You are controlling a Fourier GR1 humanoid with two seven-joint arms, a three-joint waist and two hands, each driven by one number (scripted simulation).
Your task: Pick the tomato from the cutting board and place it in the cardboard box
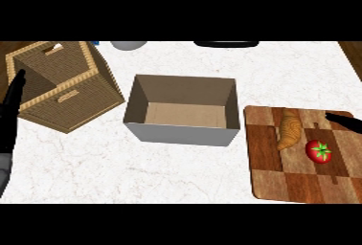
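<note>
Left hand (13, 103) being rested far left of cardboard box (182, 114), fingers straight, nothing held. Tomato (319, 151) being left on cutting board (272, 177), right of box (likely light, soft, smooth; sides best cupped). Right hand (344, 121) partly cropped; fingers' state cannot be told.

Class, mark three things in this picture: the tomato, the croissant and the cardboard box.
tomato (319, 151), head view, on its red skin beside the green stem.
croissant (288, 129), head view, on the middle of its crust.
cardboard box (182, 133), head view, on its near outer wall.
</note>
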